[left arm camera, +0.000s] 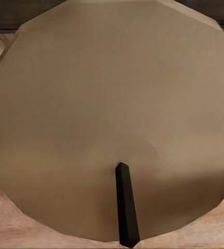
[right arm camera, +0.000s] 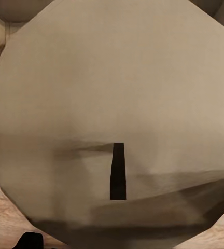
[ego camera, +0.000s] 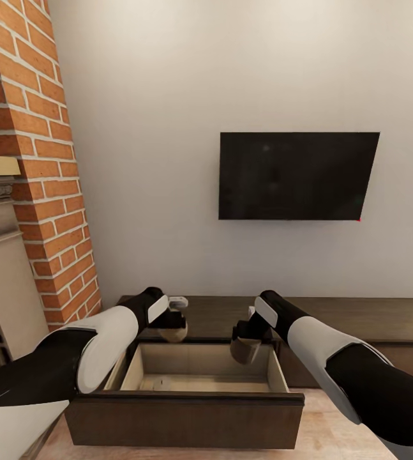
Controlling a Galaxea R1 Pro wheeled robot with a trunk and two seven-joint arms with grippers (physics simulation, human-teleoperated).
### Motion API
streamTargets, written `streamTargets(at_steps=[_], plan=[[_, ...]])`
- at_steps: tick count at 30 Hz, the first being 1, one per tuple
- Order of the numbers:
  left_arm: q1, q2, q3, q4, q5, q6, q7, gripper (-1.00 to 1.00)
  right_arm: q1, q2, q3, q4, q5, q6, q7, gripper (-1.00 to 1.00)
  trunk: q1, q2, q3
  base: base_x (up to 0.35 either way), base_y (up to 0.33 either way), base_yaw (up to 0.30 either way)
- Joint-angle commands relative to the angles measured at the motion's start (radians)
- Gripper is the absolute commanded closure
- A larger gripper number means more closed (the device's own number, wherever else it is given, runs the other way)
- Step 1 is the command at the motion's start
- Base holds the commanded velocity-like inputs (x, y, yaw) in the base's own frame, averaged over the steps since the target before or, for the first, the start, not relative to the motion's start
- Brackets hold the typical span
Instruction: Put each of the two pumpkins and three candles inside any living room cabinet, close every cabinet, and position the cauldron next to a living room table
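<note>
Two candles are held above the open drawer (ego camera: 200,374) of the long dark-brown cabinet (ego camera: 372,319). My left gripper (ego camera: 173,324) is shut on a tan candle (ego camera: 175,333) over the drawer's back left corner. My right gripper (ego camera: 247,338) is shut on another candle (ego camera: 244,352) over the drawer's back right part. In the left wrist view the candle's pale top (left arm camera: 112,104) and its dark wick (left arm camera: 126,207) sit very close to the camera. The right wrist view shows the other candle's top (right arm camera: 112,93) and wick (right arm camera: 118,171) just as near. Pumpkins, cauldron and table are out of view.
The drawer's dark front panel (ego camera: 187,415) juts out toward me over the wooden floor (ego camera: 346,441). A black TV (ego camera: 295,176) hangs on the pale wall above the cabinet. A brick fireplace column (ego camera: 34,160) stands at the left.
</note>
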Motion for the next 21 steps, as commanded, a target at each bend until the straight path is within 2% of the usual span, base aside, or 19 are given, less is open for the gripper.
streamTargets(at_steps=[1, 8, 12, 13, 16, 21], plan=[[-0.001, 0.0, 0.001, 0.003, 0.009, -0.013, 0.007, 1.0, 0.0, 0.0, 0.005, -0.001, -0.011, 0.003, -0.008, 1.0, 0.0, -0.001, -0.001, 0.0, 0.0, 0.0], [-0.001, 0.0, 0.004, 0.002, 0.012, -0.018, -0.036, 1.0, 0.0, 0.0, 0.005, -0.001, -0.011, 0.003, -0.008, 1.0, 0.0, -0.001, -0.001, 0.0, 0.0, 0.0], [-0.001, 0.0, 0.005, -0.002, 0.017, 0.032, -0.066, 1.0, 0.0, -0.001, 0.004, -0.001, -0.011, 0.004, -0.008, 1.0, 0.0, -0.001, -0.001, 0.0, 0.0, 0.0], [-0.001, 0.0, 0.005, -0.005, 0.024, 0.048, -0.09, 1.0, 0.0, -0.001, 0.004, -0.001, -0.011, 0.004, -0.008, 1.0, 0.0, -0.001, -0.001, 0.0, 0.0, 0.0], [-0.001, 0.0, 0.005, -0.007, 0.031, 0.061, -0.115, 1.0, 0.0, -0.001, 0.005, -0.001, -0.011, 0.003, -0.009, 1.0, 0.0, -0.001, -0.001, 0.0, 0.0, 0.0], [-0.001, 0.0, 0.006, -0.007, 0.04, 0.066, -0.123, 1.0, 0.001, -0.001, 0.005, 0.0, -0.011, 0.002, -0.009, 1.0, 0.0, -0.001, -0.001, 0.0, 0.0, 0.0]])
